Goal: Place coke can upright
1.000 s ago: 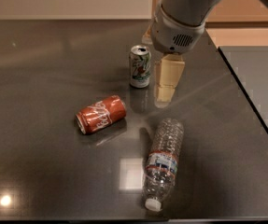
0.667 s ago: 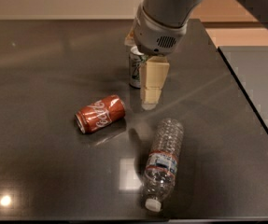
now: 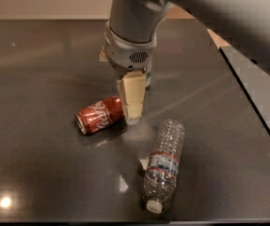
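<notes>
Your gripper (image 3: 133, 116) hangs tip-down above the dark table (image 3: 40, 65), right at the coke can's (image 3: 99, 116) right end; whether it touches, you can't tell from this view. It's open, though it reads as one cream slab. Coke can lies on its side, left of the gripper, silver top facing lower left. Clear plastic bottle (image 3: 163, 166) lies on its side to the lower right, cap toward the near edge. The arm mostly hides a second can (image 3: 148, 77).
</notes>
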Robot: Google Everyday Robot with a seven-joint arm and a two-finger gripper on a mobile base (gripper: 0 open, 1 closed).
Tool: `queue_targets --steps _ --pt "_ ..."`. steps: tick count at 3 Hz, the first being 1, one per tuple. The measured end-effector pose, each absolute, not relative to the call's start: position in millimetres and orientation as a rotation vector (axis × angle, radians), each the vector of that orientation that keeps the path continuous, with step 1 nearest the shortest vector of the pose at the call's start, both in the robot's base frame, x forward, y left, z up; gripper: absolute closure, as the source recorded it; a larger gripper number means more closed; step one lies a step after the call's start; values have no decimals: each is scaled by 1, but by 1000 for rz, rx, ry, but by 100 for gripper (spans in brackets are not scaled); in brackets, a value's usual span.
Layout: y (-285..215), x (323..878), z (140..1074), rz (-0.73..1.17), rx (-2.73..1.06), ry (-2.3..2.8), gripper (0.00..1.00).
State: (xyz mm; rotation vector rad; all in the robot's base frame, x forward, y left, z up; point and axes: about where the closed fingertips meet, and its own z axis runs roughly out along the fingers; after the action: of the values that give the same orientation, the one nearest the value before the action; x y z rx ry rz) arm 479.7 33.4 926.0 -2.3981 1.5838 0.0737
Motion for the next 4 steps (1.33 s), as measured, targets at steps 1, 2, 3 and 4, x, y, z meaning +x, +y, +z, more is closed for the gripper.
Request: queue_targets --steps 1,2,3,4 --pt "48 474 900 69 -2493 1569 0" --pt "61 468 879 58 -2568 1562 0" --pt "68 466 862 34 -2613 1585 0" --pt "74 467 849 14 -2644 1621 0"
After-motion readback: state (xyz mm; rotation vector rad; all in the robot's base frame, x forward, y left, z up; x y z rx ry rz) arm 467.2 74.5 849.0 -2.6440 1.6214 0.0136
